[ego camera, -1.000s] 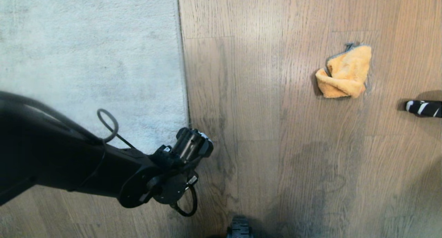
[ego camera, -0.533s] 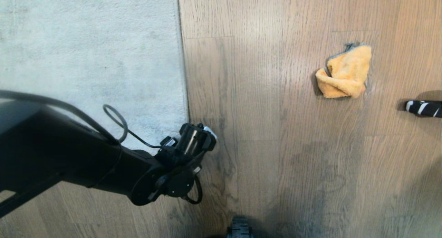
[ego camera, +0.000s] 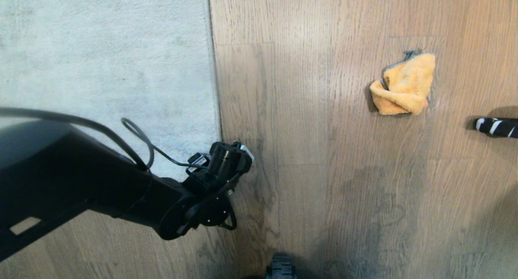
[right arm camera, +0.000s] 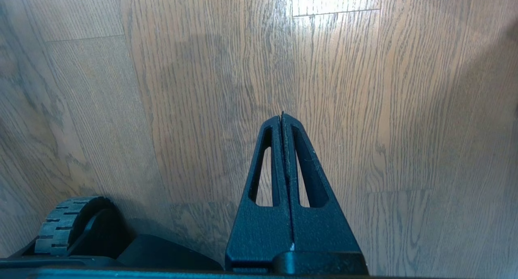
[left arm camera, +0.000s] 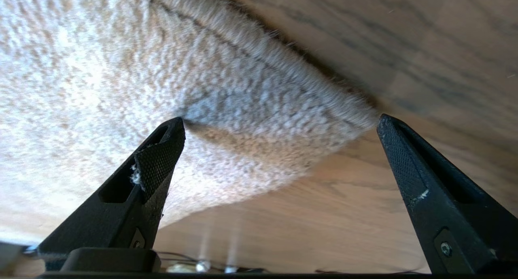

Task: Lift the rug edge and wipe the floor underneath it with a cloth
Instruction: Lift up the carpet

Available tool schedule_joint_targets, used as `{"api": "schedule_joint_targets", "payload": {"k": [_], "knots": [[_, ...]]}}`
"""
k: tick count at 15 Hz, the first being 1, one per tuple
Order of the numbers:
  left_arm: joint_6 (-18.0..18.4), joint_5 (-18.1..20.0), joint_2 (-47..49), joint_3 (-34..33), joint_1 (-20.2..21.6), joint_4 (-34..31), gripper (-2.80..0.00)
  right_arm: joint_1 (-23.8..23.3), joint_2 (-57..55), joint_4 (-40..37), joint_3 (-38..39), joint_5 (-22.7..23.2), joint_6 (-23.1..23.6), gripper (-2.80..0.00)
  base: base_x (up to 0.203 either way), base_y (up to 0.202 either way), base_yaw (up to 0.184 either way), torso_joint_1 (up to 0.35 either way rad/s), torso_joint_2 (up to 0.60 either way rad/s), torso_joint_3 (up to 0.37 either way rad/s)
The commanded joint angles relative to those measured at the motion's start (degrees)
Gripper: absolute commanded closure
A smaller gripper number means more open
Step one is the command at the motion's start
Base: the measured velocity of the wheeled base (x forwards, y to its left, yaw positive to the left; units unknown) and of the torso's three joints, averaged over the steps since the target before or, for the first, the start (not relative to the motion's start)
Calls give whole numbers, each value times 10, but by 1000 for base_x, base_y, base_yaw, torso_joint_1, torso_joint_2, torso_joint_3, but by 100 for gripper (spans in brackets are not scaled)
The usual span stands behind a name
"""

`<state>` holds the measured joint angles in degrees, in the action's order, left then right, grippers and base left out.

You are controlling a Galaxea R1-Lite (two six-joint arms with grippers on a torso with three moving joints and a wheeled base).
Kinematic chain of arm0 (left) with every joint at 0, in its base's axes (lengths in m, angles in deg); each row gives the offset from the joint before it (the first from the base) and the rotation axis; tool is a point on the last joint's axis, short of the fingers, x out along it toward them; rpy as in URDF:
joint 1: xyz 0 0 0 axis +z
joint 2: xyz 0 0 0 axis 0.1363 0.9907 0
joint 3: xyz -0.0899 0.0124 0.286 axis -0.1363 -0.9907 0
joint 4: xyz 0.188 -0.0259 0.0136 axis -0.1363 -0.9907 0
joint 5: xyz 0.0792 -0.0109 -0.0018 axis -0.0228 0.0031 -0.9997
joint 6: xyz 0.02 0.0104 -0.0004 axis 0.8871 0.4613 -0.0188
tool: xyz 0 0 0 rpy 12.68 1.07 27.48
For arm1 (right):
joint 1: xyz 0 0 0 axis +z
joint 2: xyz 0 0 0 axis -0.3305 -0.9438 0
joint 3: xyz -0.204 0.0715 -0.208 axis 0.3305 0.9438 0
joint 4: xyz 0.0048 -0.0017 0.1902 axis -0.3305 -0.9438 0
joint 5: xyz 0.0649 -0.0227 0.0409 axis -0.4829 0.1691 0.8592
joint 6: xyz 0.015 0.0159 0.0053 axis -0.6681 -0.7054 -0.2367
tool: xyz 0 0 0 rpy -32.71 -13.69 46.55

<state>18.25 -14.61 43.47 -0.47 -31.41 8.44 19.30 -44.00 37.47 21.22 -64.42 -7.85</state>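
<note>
Rug edge (ego camera: 214,88): border of a pale grey short-pile rug, running straight up and down the head view, left of centre, lying flat on the floor. Pile looks matted and slightly mottled. In the left wrist view the rug's rounded corner (left arm camera: 283,149) fills the space ahead of the gripper; the nap is nubbly, cream-grey, with a fringe of fuzzy fibres along the border and a dark shadow line where it meets the floor. Backing not visible.

Floor (ego camera: 323,169): brown wood-grain planks, dark wavy grain, faint sheen, plank seams visible.

Cloth (ego camera: 404,86): orange-yellow fuzzy rag, crumpled and folded on itself, thin dark grey trim showing at its far edge. Lies on the bare floor to the right, well apart from the rug.

Left gripper (left arm camera: 281,123): fingers spread wide, nothing between them but the rug corner beyond. One finger (left arm camera: 158,165) sits over the pile, with a tuft of lint caught on it; the other lies over bare floor just past the corner. Whether either tip touches the rug, cannot tell. In the head view the left arm (ego camera: 121,190) reaches in from the lower left, its wrist over the rug's near corner.

Right gripper (right arm camera: 282,117): fingers pressed together, empty, hanging above bare floor beside a base wheel (right arm camera: 68,222).
</note>
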Motion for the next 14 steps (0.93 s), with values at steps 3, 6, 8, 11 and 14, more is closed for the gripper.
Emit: {"api": "schedule_joint_targets", "payload": {"k": [3,6,8,11,14], "knots": [[24,-21,-8,-1,0,2,-280,0,0,0,0,0,0,0,0,0,0,0,0,0],[35,-30,-11,-1,-1,2,-280,0,0,0,0,0,0,0,0,0,0,0,0,0],[36,-33,-12,-2,-1,2,-280,0,0,0,0,0,0,0,0,0,0,0,0,0],[37,-34,-20,-10,0,1,-280,0,0,0,0,0,0,0,0,0,0,0,0,0],[35,-39,-18,-6,-1,2,-280,0,0,0,0,0,0,0,0,0,0,0,0,0]]}}
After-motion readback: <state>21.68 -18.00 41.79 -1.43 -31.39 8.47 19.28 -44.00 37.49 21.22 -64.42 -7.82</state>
